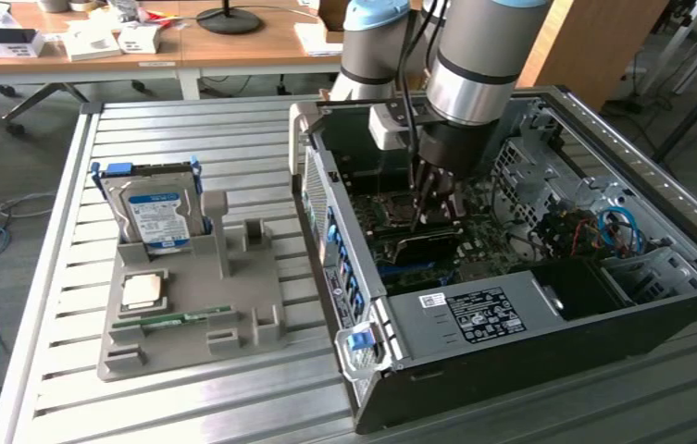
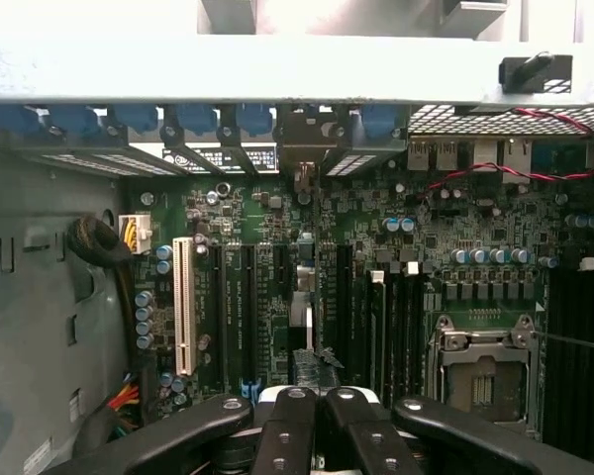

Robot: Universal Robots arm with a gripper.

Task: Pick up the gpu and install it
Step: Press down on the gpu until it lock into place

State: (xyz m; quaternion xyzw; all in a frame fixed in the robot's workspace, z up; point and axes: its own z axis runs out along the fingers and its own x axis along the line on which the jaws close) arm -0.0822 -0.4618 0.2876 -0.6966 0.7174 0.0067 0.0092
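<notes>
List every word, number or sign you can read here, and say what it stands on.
No text reads clearly enough to quote.
On the hard drive, the blue label: too blurred.
On the computer case, the white sticker and the black label: too small.
Above the motherboard, the stickers: too small.

Robot arm (image 1: pixel 478 55) hangs steeply from the upper centre of the exterior frame, wrist turned downward, its gripper (image 1: pixel 428 215) at mid-frame, black fingers (image 2: pixel 287 435) pressed tightly together
</notes>
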